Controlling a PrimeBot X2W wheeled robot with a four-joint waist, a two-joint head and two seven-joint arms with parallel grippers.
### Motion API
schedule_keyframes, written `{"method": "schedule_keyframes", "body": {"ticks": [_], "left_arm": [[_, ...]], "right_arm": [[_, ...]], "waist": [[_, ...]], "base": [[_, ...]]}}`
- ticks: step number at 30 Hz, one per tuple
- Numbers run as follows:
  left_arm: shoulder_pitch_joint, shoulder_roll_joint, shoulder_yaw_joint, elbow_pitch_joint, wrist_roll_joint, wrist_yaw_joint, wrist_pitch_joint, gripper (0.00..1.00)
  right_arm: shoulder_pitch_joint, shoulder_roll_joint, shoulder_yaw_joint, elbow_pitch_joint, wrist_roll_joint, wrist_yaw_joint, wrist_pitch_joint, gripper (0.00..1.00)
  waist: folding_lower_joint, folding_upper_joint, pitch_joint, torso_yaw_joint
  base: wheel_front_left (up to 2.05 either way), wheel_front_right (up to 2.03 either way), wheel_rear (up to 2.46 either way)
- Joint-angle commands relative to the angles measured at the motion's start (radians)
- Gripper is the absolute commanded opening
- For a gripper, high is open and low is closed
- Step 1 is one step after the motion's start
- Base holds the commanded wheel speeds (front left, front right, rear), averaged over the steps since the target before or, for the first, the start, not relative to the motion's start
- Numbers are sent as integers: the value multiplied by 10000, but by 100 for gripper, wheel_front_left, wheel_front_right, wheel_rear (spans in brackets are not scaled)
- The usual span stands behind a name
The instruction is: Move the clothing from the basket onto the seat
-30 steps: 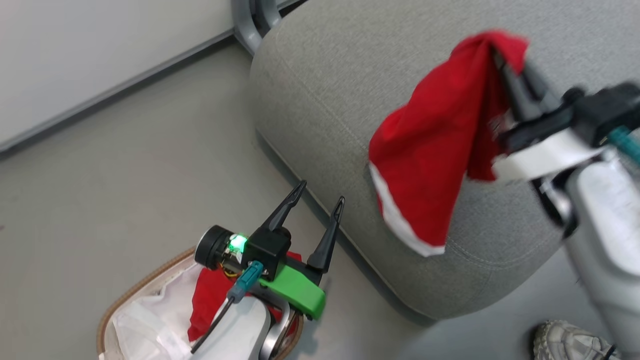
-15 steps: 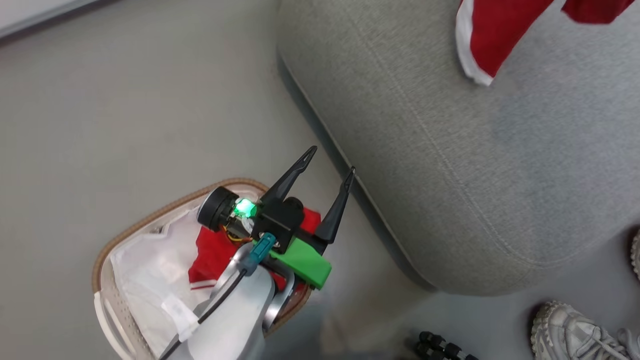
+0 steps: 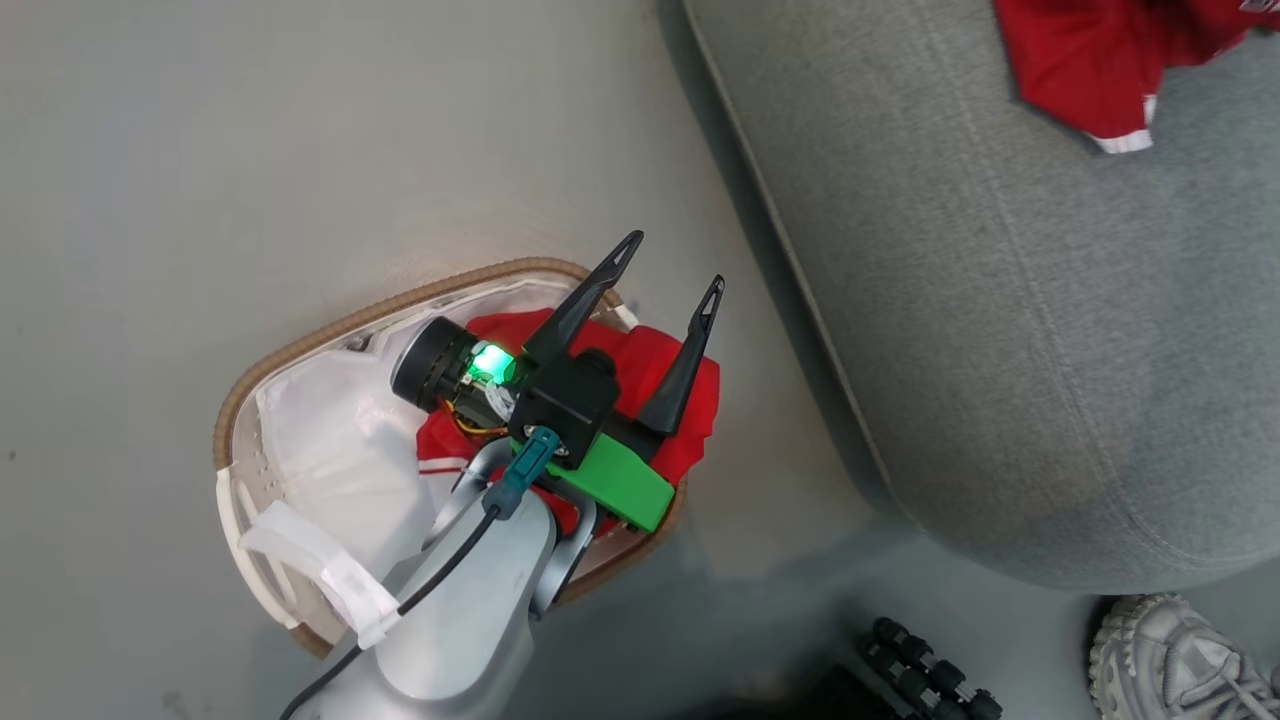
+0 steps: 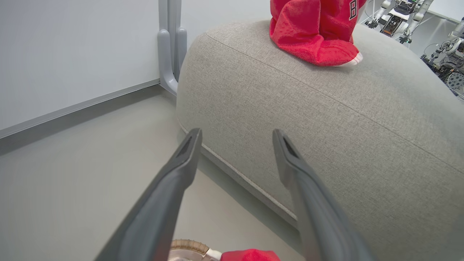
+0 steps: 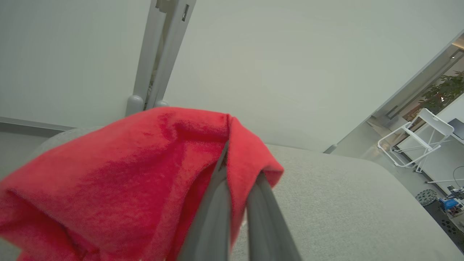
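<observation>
Hovering over the basket [image 3: 240, 500], the left gripper [image 3: 673, 262] is spread wide: 2 fingers apart, nothing between them, touching nothing, tips aimed at 1 o'clock in head view. Left wrist view: same gripper [image 4: 236, 133] gaping, seat flank ahead. Right gripper [image 5: 237, 188] is pinched tight on red fabric, its 2 fingers nearly together, cloth folded over their tips.

Seat [image 3: 1000, 350]: takes up 12 to 4 o'clock of head view. Its rounded edge and stitched seam run from 12 toward 5 o'clock. Floor [image 3: 250, 150]: bare from 10 to 12 o'clock, plenty of room. A narrow floor strip separates basket and seat. The basket sits at 8 o'clock, with a brown rim and a white liner [image 3: 320, 450] bunched on its 9 o'clock side.

Held garment [image 3: 1090, 60]: red, white trim, lower end lying on the seat top at 1 o'clock, upper part in the right gripper. Basket garment [image 3: 703, 405]: red, under the left gripper, at the basket's 3 o'clock side, reaching the rim. Grey shoe [image 3: 1170, 660] at 5 o'clock, on the floor beside the seat.

Writing: 1 white block character [image 4: 352, 9] on the held garment, left wrist view. It reads like "B" and is partly cut off.
</observation>
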Motion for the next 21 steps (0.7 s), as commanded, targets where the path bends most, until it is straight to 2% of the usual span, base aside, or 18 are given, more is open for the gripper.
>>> {"method": "schedule_keyframes", "body": {"ticks": [1,7,8,9,10,15,21], "left_arm": [[-150,39,36,-7,105,85,6,100],[31,38,180,5,0,163,6,100],[68,38,219,14,-13,167,4,100],[114,39,272,31,-17,165,6,100],[148,39,321,33,-31,165,6,100],[384,41,623,40,-100,177,6,100],[954,41,1168,-27,-207,264,4,100]], "right_arm": [[315,130,-113,178,-119,-14,-43,0],[1149,653,-740,686,-221,-14,-44,0],[1267,688,-857,678,-233,-14,-44,4],[1457,765,-955,659,-246,-14,-44,58],[1633,857,-1020,659,-265,-14,-43,100],[2510,1093,-1333,446,-356,-14,-43,100],[3658,1503,-1189,-262,-203,-14,-44,100]], "waist": [[-2,-1,439,430],[-2,-1,229,415],[-2,-1,160,400],[-2,-1,58,379],[-2,-1,-37,361],[-2,-1,-714,307],[-2,-1,-1626,359]], "base": [[0,0,0],[0,0,0],[0,0,0],[0,0,0],[0,0,0],[0,0,0],[0,0,0]]}}
